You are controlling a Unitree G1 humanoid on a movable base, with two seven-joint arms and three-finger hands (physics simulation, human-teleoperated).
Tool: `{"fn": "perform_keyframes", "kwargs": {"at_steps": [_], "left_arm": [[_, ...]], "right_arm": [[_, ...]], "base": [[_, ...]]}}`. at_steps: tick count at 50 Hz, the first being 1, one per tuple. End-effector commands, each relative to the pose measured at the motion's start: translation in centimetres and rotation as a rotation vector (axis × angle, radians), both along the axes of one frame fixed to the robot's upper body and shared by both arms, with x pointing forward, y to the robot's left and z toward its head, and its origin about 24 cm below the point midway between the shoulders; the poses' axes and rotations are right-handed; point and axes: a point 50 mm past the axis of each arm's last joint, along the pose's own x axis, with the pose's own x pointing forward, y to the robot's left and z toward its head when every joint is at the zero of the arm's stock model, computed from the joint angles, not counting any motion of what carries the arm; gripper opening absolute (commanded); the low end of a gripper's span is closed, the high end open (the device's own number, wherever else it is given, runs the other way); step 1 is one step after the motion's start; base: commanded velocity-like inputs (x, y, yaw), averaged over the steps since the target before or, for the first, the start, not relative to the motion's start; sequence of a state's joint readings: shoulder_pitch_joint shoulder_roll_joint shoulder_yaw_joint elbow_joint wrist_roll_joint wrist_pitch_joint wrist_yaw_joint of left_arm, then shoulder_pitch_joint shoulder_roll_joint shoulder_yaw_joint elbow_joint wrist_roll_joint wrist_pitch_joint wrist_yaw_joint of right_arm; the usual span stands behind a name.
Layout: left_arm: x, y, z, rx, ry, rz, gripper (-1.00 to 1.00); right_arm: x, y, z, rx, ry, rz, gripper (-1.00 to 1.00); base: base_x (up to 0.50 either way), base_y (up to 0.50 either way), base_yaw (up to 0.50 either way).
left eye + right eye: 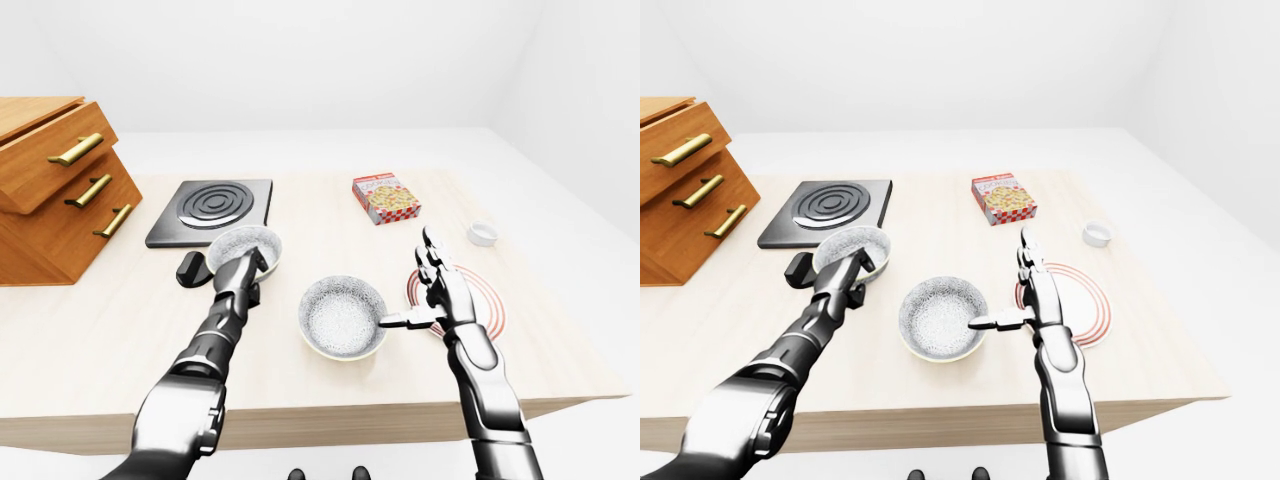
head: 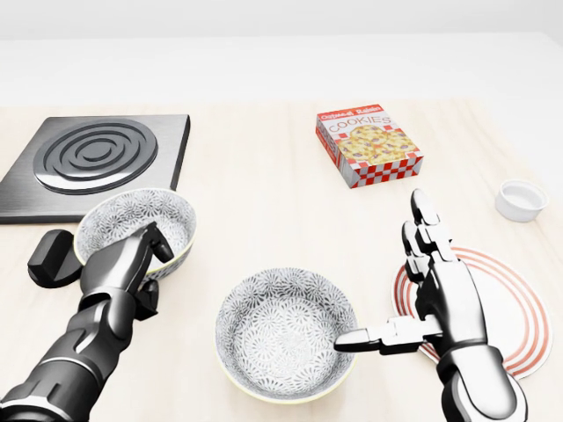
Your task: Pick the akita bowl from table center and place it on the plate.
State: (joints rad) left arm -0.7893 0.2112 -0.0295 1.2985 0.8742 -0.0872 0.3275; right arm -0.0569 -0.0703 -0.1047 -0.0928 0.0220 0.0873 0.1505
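The akita bowl (image 2: pixel 286 338), white with a grey speckled pattern, sits at the bottom middle of the head view. My right hand (image 2: pixel 383 277) stands just right of it, open, fingers (image 2: pixel 424 224) pointing up and thumb stretched left to the bowl's rim. That hand hovers over the left part of the red-ringed plate (image 2: pixel 515 308), which holds nothing. A second patterned bowl (image 2: pixel 132 220) lies further left. My left hand (image 2: pixel 148 251) grips its near rim with fingers hooked over it.
A black stove plate (image 2: pixel 97 163) is at the upper left, with a small black object (image 2: pixel 51 258) below it. A cookie box (image 2: pixel 368 145) and a small white cup (image 2: pixel 522 199) lie toward the right. A wooden drawer cabinet (image 1: pixel 55 190) stands at the table's left.
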Motion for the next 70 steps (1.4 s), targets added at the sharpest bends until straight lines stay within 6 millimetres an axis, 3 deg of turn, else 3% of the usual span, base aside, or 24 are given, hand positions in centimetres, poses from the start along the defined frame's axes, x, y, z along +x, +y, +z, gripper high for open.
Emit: {"fn": "perform_keyframes", "kwargs": {"at_steps": [1, 5, 11, 24, 31, 33, 37, 40, 45, 55, 70], "left_arm": [[-0.8, -2.1, -0.9, 0.015, 0.003, -0.091, -1.00], [-0.9, -3.2, 0.2, -0.027, -0.029, -0.168, -1.00], [-3.2, -5.6, 3.8, -0.068, -0.124, -0.331, -1.00], [-5.7, -6.5, 9.1, -0.041, -0.220, -0.395, -1.00], [-6.9, -7.1, 9.9, -0.032, -0.228, -0.427, -1.00], [-7.3, -7.4, 10.3, -0.027, -0.227, -0.448, -1.00], [-7.3, -7.4, 10.3, -0.022, -0.226, -0.459, -1.00], [-7.3, -7.5, 10.1, -0.015, -0.218, -0.471, -1.00], [-7.4, -7.9, 10.0, -0.015, -0.216, -0.489, -1.00], [-9.6, -9.6, 12.2, -0.010, -0.213, -0.531, -1.00], [-11.2, -11.1, 12.5, -0.013, -0.204, -0.583, -1.00]], "right_arm": [[-0.5, -0.3, -0.1, 0.000, 0.002, 0.001, 1.00], [-0.5, -0.3, -0.1, -0.001, 0.001, 0.001, 1.00], [-1.0, -0.5, -0.1, -0.001, 0.003, 0.000, 1.00], [-0.5, -0.1, 0.4, -0.003, -0.020, 0.001, 1.00], [-0.3, 0.3, 1.2, -0.018, -0.050, 0.011, 1.00], [0.0, 0.3, 2.3, -0.038, -0.094, 0.010, 1.00], [0.6, 0.2, 4.1, -0.156, -0.156, 0.029, 1.00], [1.1, 0.3, 6.1, -0.342, -0.217, 0.081, 1.00], [1.4, 0.2, 7.9, -0.581, -0.231, 0.158, 1.00], [3.0, -0.3, 7.0, -0.752, -0.108, 0.197, 1.00], [5.3, 2.6, 7.3, -0.833, -0.105, 0.260, 1.00]], "base": [[0.00, 0.00, 0.00], [0.00, 0.00, 0.00], [0.00, 0.00, 0.00], [0.00, 0.00, 0.00], [0.00, 0.00, 0.00], [0.00, 0.00, 0.00], [0.00, 0.00, 0.00], [0.00, 0.00, 0.00], [0.00, 0.00, 0.00], [0.00, 0.00, 0.00], [0.00, 0.00, 0.00]]}}
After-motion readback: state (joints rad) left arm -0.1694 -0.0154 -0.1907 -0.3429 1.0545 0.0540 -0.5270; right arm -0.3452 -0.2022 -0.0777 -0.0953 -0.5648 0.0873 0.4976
